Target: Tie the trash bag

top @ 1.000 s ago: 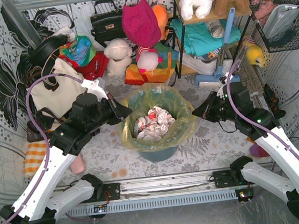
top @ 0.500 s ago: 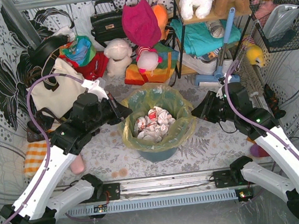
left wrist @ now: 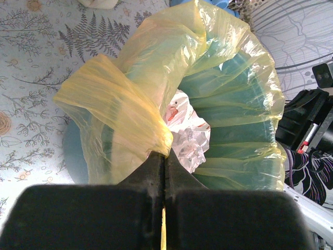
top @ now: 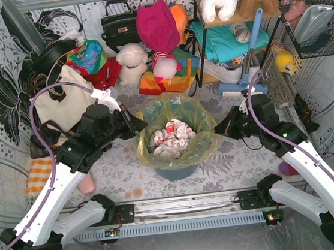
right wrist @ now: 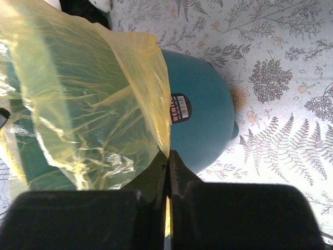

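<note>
The translucent yellow-green trash bag (top: 205, 143) lines a teal round bin (top: 178, 172) in the middle of the floor, with white crumpled paper (top: 170, 140) inside. My left gripper (top: 136, 127) is shut on the bag's left rim; in the left wrist view the pinched plastic (left wrist: 122, 120) bunches at the closed jaws (left wrist: 165, 156). My right gripper (top: 220, 128) is shut on the bag's right rim; in the right wrist view the bag (right wrist: 83, 104) runs into the closed jaws (right wrist: 167, 154), beside the bin (right wrist: 203, 120).
A cream tote bag (top: 62, 104), black handbag (top: 118, 27), plush toys (top: 133, 62) and folded cloths (top: 167, 76) crowd the back. A shelf rack (top: 235, 39) and blue broom (top: 249, 49) stand back right. The rail (top: 182, 206) lies at the near edge.
My right gripper has moved slightly down, with the bag's right rim in it. The left arm has not moved.
</note>
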`<state>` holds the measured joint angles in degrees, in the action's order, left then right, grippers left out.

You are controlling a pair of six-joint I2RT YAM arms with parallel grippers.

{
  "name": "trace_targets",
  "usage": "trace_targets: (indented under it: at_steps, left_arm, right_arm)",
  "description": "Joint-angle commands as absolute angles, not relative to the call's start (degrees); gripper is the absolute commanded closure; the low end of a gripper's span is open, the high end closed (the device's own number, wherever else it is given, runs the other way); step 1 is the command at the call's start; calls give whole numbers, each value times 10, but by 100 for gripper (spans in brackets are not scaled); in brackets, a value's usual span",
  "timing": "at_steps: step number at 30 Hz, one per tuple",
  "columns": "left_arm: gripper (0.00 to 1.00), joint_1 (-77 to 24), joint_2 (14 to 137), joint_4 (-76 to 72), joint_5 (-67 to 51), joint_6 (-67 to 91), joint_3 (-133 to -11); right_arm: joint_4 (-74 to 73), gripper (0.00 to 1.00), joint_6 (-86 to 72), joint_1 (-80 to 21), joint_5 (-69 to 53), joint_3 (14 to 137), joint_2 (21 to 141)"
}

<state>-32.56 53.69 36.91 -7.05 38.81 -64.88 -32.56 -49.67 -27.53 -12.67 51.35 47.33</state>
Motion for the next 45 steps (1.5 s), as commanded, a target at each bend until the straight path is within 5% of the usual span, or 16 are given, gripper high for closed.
trace_targets:
  at_steps: [1,9,22,45]
  left_arm:
    - [100,-323,524,365,-54,384,-661]
    - [100,-323,512,360,-61,376,-703]
    - [100,-323,594,171,-215,385,-765]
    - [100,-323,647,36,-284,419,-808]
  right_arm:
    - [-325,100,-494,-276,-124,570,457]
    - [-209,100,-492,-277,-166,623,460]
    - [139,100,-567,-287,-349,665,624]
    - [332,100,-609,-352,-272,720,735]
